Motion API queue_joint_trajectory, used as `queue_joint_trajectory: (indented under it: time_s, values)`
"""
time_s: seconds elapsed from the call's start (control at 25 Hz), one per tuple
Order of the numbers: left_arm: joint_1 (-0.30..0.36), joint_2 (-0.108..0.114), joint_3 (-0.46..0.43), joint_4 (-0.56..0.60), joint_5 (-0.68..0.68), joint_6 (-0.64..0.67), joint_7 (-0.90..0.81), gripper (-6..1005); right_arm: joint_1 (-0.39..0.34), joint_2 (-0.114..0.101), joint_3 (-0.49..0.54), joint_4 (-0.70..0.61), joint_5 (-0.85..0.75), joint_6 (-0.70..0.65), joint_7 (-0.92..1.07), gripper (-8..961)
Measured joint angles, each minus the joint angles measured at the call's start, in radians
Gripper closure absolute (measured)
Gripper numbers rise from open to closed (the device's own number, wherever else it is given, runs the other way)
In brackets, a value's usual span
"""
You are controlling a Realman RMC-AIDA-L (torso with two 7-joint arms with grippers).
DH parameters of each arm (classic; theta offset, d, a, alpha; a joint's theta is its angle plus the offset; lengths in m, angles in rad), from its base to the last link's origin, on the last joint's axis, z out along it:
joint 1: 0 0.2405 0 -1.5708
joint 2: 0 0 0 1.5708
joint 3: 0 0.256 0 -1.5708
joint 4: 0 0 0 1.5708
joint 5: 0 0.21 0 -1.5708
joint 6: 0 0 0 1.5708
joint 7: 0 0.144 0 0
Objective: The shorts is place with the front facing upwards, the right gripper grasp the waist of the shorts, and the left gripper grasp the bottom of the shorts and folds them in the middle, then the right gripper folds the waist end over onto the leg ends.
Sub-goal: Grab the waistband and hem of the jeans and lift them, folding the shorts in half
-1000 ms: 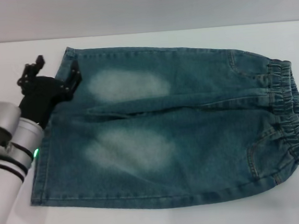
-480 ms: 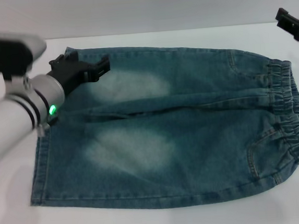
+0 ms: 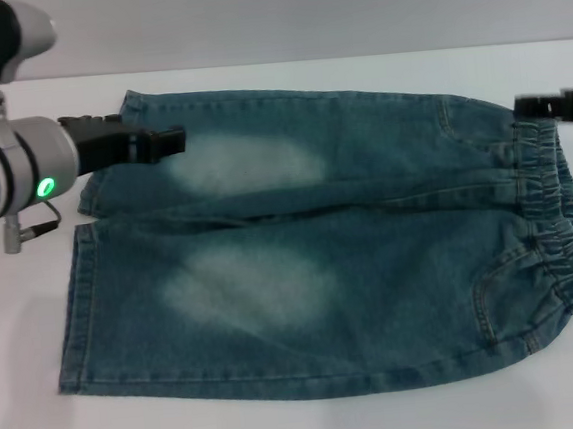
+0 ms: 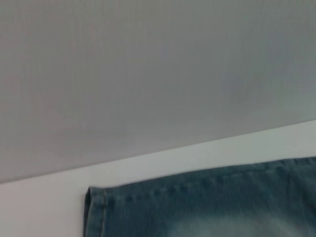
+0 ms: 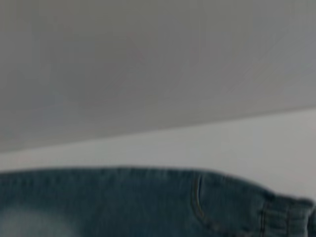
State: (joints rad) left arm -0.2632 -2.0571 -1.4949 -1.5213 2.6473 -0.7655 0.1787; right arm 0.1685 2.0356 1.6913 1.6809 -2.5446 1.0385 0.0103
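The blue-green denim shorts (image 3: 321, 262) lie flat, front up, on the white table. The elastic waist (image 3: 558, 221) is at the right and the two leg ends (image 3: 73, 303) are at the left. My left gripper (image 3: 175, 141) reaches in from the left, over the far leg near its hem. My right gripper (image 3: 523, 105) comes in from the right edge, above the far end of the waist. The left wrist view shows the far hem corner of the shorts (image 4: 197, 202). In the right wrist view I see the far pocket and the waist (image 5: 291, 212).
The white table (image 3: 22, 398) runs all round the shorts, with bare strips at the front and left. A grey wall (image 3: 299, 13) stands behind the table's far edge.
My left arm has turned, so its gripper now points right over the far leg. My right gripper has dropped from the upper right to the far end of the waist.
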Motion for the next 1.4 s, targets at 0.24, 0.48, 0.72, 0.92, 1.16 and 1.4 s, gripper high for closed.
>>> queue_joint_trajectory:
  time_s: [0.24, 0.48, 0.72, 0.92, 1.16, 1.4]
  values:
    - [0.021, -0.002, -0.052, -0.121, 0.028, -0.278, -0.029, 245, -0.025, 0.033, 0.077, 0.069, 0.007, 0.143, -0.019, 155]
    - [0.029, -0.003, -0.033, -0.22, 0.171, -0.535, -0.131, 251, -0.09, 0.037, 0.105, 0.134, 0.008, 0.216, -0.018, 157]
    - [0.058, -0.003, 0.001, -0.344, 0.197, -0.729, -0.196, 257, -0.137, 0.037, 0.127, 0.128, 0.008, 0.231, -0.024, 158]
    - [0.086, -0.003, 0.029, -0.366, 0.194, -0.805, -0.234, 263, -0.163, 0.038, 0.123, 0.124, 0.008, 0.217, -0.037, 160]
    - [0.086, -0.004, 0.077, -0.273, 0.2, -0.786, -0.26, 269, -0.166, 0.041, 0.113, 0.115, 0.018, 0.197, -0.054, 159]
    - [0.071, -0.004, 0.094, -0.225, 0.202, -0.758, -0.268, 275, -0.162, 0.04, 0.113, 0.112, 0.046, 0.196, -0.063, 159]
